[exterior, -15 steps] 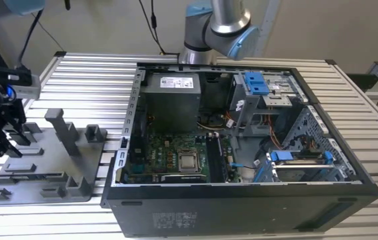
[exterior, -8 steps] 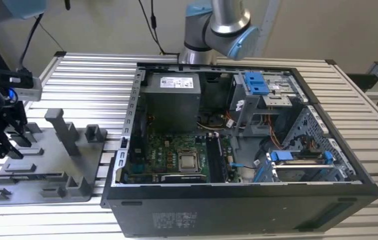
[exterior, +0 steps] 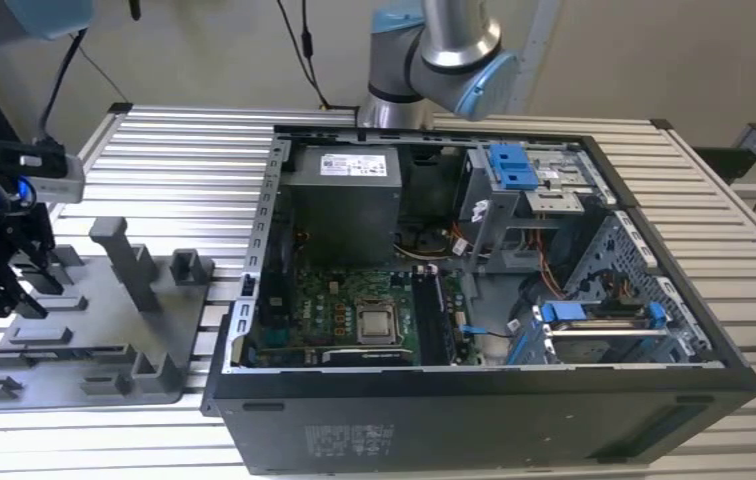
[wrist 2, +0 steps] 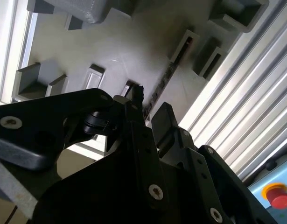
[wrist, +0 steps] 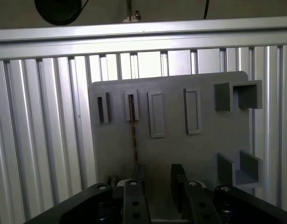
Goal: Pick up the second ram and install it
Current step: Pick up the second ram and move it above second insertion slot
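Ribbed aluminium table [exterior: 151, 150] carries the open black computer case [exterior: 485, 425], its green motherboard [exterior: 351, 300] exposed. Beside the case, near the table's edge at the exterior view's left, lies the grey plastic tray with upright posts [exterior: 98, 388]. The black two-fingered gripper [wrist: 158, 170] hovers over the tray, its fingers [wrist: 178, 179] spread and holding nothing. In the first wrist view the second ram, a thin dark memory stick [wrist: 133, 135], stands on edge in a narrow tray slot between neighbouring recesses. It seems to line up with one finger rather than with the gap. A clean grasp likely needs the gap centred across the stick, the pads flat to its faces, and a straight descent.
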